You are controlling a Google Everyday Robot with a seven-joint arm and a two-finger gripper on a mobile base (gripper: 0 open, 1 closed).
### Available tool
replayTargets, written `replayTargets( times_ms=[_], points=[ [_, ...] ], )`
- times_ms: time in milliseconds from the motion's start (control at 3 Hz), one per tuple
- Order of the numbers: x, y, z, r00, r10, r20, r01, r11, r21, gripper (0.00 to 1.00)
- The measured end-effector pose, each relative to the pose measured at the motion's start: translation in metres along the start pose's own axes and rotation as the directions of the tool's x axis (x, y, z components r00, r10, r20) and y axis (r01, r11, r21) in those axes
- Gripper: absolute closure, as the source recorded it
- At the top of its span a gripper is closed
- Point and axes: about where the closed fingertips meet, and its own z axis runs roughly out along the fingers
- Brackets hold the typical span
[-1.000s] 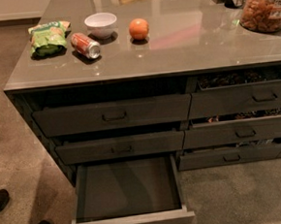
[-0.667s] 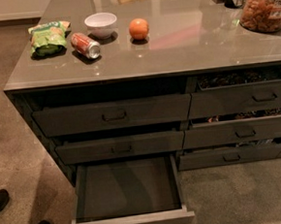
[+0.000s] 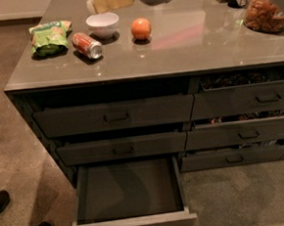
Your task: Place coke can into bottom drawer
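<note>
The grey counter (image 3: pixel 200 46) holds its items towards the near-left corner, probably laid out within the arm's reach. Below it, the bottom drawer (image 3: pixel 131 223) stands pulled out, ready to receive. The gripper (image 3: pixel 104 0) hangs at the top edge above the white bowl (image 3: pixel 102 25); how wide it stands cannot be told. The coke can (image 3: pixel 87 44) lies on its side, untouched, beside the green chip bag (image 3: pixel 49 38).

A single camera stands high in front of the cabinet and looks down and forward from a middling range. It takes in the tabletop (image 3: pixel 200 46) from its near edge and near-left corner. Below are the drawer fronts (image 3: pixel 115 116) and the open bottom drawer (image 3: pixel 131 223). The pincer (image 3: pixel 104 0) hangs at the top, over the tabletop's far part.
</note>
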Motion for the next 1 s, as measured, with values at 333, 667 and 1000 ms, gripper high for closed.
replayTargets(
  times_ms=[333, 667, 1000],
  points=[
    [0.012, 0.000, 0.068, 0.999, -0.024, -0.021, 0.024, 0.9996, 0.013, 0.00],
    [0.040, -0.005, 0.150, 0.996, -0.050, -0.080, 0.053, 0.9976, 0.043, 0.00],
    [0.061, -0.015, 0.194, 0.993, -0.042, -0.107, 0.051, 0.9959, 0.075, 0.00]
  ],
)
